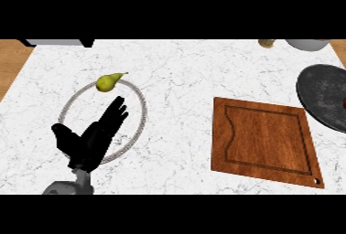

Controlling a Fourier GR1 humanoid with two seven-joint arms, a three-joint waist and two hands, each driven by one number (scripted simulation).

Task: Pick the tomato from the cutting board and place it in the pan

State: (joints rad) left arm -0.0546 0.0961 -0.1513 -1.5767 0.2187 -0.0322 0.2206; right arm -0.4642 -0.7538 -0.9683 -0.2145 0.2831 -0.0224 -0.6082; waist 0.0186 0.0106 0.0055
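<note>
The wooden cutting board (263, 141) lies right of the middle, and I see no tomato on it. The dark grey pan (324, 98) sits at the right edge, partly cut off. A thin reddish sliver (344, 103) shows on the pan at the picture's border; I cannot tell what it is. My left hand (94, 137) rests open at the lower left, fingers straight and pointing up over a round plate. It holds nothing. My right hand is out of sight.
A grey-rimmed plate (140, 114) lies on the marble counter at the left, with a yellow-green pear (109, 82) on its far rim. A white vessel (307, 44) and a small brown object (267, 43) stand at the back right.
</note>
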